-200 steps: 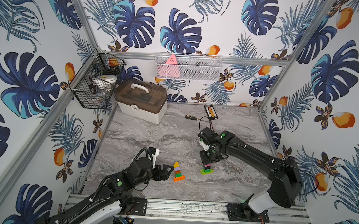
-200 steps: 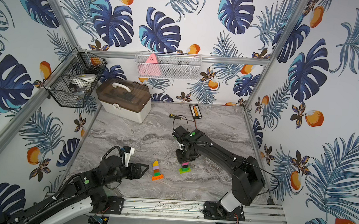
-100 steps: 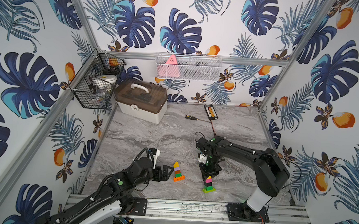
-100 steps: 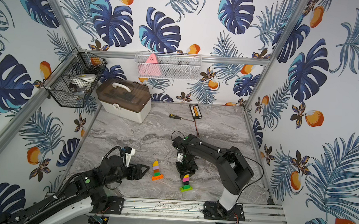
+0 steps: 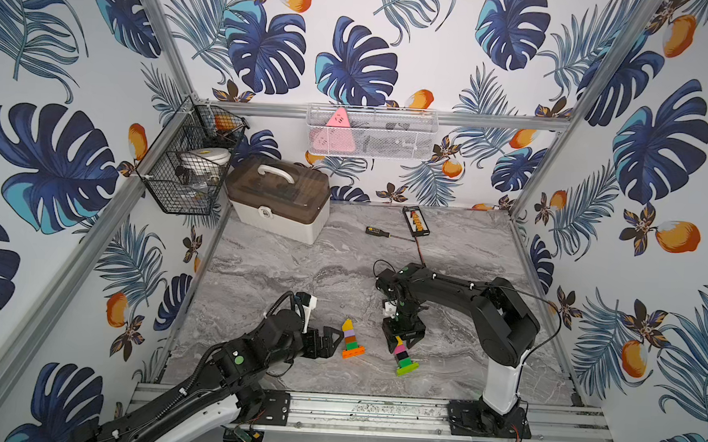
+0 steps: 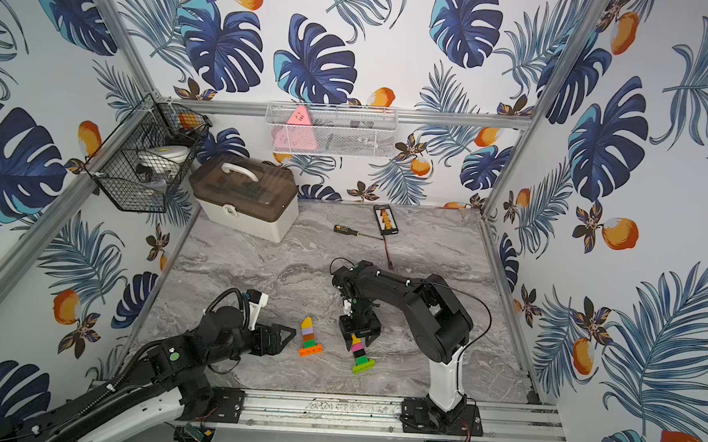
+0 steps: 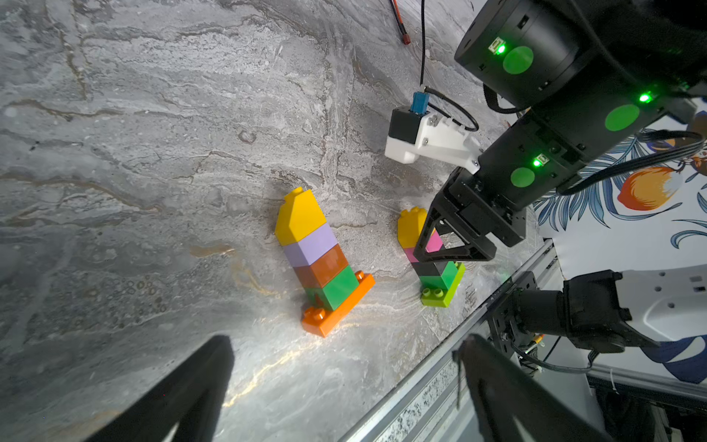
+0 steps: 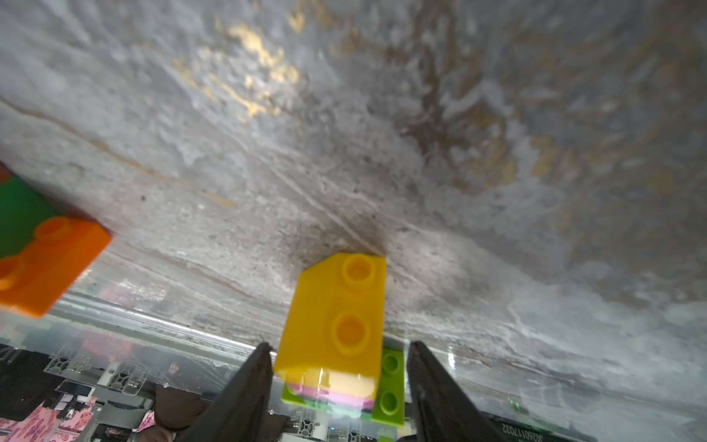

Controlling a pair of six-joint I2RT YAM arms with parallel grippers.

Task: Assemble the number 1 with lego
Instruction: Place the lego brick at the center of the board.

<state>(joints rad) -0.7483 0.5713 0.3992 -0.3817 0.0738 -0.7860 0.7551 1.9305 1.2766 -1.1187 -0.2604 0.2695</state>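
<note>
You are looking at just one bit of print: in the right wrist view, a white serial-like line [image 8: 523, 437] is showing upside down on a black part [image 8: 574, 434] at the picture's edge. It is seemingly starting with J and running on in digits too small to confirm.

Two lego towers [image 5: 352, 340] [image 5: 404, 357], two baskets [image 5: 181, 188] [image 5: 394, 143]; one box [image 5: 278, 203], screwdriver [image 5: 374, 231], battery pack.
</note>
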